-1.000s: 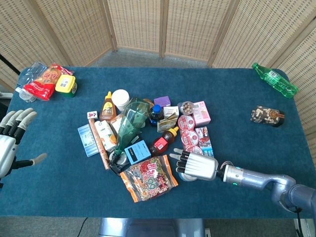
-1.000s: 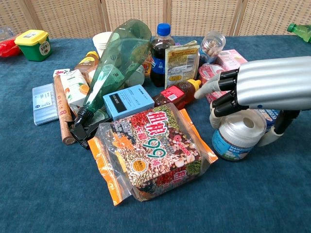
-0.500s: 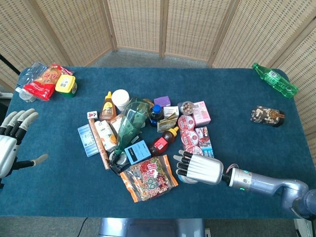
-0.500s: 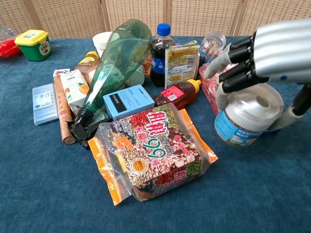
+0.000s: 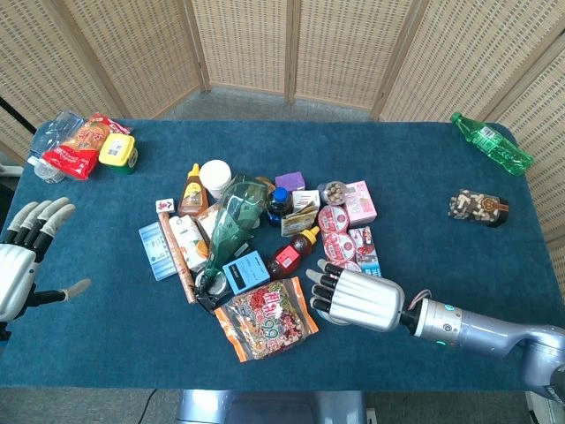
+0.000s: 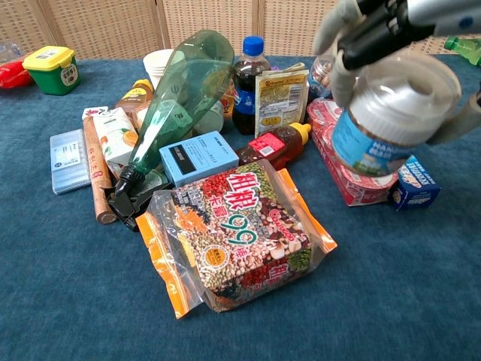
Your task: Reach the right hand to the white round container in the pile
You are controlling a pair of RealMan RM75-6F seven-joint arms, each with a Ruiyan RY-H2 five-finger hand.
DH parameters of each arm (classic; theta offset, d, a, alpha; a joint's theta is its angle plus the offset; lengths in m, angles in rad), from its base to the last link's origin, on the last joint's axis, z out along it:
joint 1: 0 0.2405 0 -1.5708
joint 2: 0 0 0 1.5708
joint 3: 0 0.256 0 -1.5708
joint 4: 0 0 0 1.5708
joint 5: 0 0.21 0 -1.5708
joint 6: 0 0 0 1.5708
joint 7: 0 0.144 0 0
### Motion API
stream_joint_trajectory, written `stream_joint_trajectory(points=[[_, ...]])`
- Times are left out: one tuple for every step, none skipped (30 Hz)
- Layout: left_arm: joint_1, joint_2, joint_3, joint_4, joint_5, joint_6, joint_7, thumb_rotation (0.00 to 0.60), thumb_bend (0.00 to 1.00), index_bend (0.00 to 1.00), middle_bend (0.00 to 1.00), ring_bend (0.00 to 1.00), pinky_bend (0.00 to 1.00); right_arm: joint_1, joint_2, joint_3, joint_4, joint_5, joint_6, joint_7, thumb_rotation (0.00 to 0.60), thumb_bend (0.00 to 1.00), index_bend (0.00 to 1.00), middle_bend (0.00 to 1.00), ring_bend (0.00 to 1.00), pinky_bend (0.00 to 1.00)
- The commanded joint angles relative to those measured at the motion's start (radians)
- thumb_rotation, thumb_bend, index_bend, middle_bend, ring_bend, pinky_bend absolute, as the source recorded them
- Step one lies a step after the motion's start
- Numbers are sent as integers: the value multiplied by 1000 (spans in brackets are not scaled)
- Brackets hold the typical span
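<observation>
My right hand (image 5: 353, 299) hovers over the pile's near right side, and in the head view it hides what it holds. The chest view shows this right hand (image 6: 391, 22) gripping a white round jar with a blue label (image 6: 387, 113), lifted clear of the table and tilted. Another white round tub (image 5: 214, 175) stands at the pile's far left, behind the honey bottle, and appears in the chest view as the tub (image 6: 158, 64). My left hand (image 5: 22, 261) is at the table's left edge, fingers spread, holding nothing.
The pile holds a big green bottle (image 5: 237, 216), a bean bag (image 6: 233, 237), a blue box (image 6: 198, 156) and pink packs (image 5: 346, 231). A green bottle (image 5: 491, 143) and a snack pack (image 5: 477, 207) lie far right. A yellow tub (image 5: 117, 151) and a red bag (image 5: 78, 146) sit far left.
My right hand has lifted the blue-labelled white jar off the table, up and nearer the chest camera. The left hand has barely moved.
</observation>
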Motion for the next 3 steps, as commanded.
stream_joint_trajectory(points=[[0,0,1,-1,2,0,0,600,0,72,0,0,0,7,30,24,-31,14,-16,-5,600,0,586,587,207,295],[0,0,1,-1,3,0,1,600,0,72,0,0,0,8,35,29,-39,18,-18,-3,600,0,586,587,207,296],[0,0,1,-2,4,1,1,600,0,72,0,0,0,7,40,33,-46,22,-21,0,600,0,587,587,207,297]])
